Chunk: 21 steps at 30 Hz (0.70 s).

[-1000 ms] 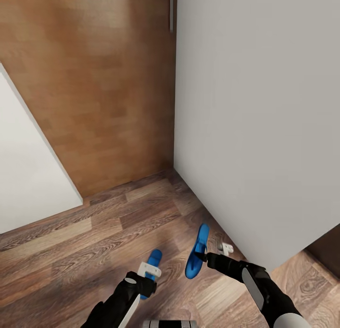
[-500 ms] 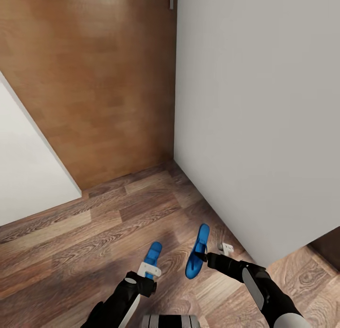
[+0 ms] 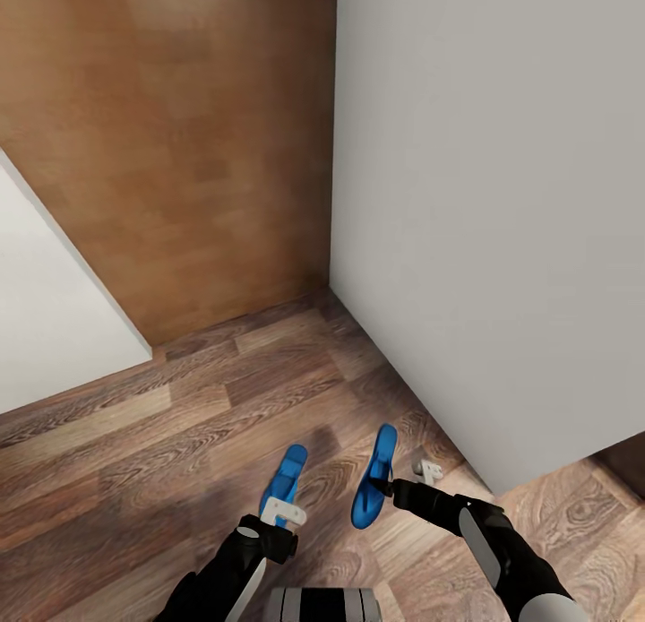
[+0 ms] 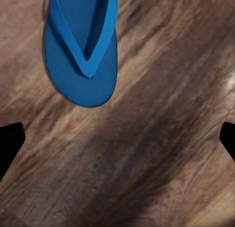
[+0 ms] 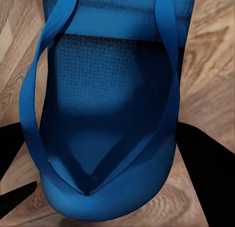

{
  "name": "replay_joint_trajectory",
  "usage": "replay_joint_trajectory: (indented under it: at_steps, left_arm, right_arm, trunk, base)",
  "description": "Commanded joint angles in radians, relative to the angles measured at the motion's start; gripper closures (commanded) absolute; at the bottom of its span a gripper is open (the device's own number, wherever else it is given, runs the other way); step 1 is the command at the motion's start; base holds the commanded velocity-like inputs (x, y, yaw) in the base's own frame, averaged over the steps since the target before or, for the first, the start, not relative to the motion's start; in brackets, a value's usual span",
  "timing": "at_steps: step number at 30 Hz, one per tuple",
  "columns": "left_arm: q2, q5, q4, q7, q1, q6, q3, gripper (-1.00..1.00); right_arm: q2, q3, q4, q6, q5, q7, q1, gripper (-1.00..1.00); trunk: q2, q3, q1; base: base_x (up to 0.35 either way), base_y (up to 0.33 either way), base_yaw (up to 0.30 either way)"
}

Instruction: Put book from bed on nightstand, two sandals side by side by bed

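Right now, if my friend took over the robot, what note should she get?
Left gripper: jaws open, holding nothing, above the left sandal, which seems to lie flat on the wood floor.
Right gripper: shut on the right sandal, tilted on edge.
Done: nothing finished yet.
Left: set both sandals side by side next to the bed; move the book onto a nightstand.

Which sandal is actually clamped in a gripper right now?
The one nearer the white wall: the right gripper is shut on that sandal. The other sandal lies free on the floor beyond the open left gripper.
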Motion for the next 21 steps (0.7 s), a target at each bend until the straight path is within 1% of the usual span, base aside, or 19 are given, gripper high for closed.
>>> replay_joint_trajectory:
  at_steps: [1,12,18,21]
  left_arm:
    - [0.001,0.004,-0.001,0.007,0.000,0.005,-0.004,-1.00]
    - [0.000,0.004,-0.002,0.007,0.000,0.005,-0.004,-1.00]
    - [0.002,0.005,-0.003,0.007,0.000,0.006,0.000,-1.00]
    - [0.004,0.007,-0.005,0.007,0.000,0.006,0.015,-1.00]
  right_arm:
    - [0.000,-0.002,-0.001,0.008,-0.009,0.001,0.000,1.00]
    - [0.000,-0.002,-0.001,0.008,-0.008,0.001,0.000,1.00]
    - [0.000,-0.002,-0.001,0.008,-0.007,0.001,0.000,1.00]
    - [-0.001,-0.003,-0.001,0.008,-0.008,0.001,0.000,1.00]
  trunk:
    - [-0.001,-0.005,0.000]
    - [-0.003,-0.047,0.005]
    - [-0.003,-0.047,0.005]
    - [-0.003,-0.047,0.005]
  base:
    - [0.000,0.000,0.000]
    - [0.000,0.000,0.000]
    - [0.000,0.000,0.000]
    - [0.000,0.000,0.000]
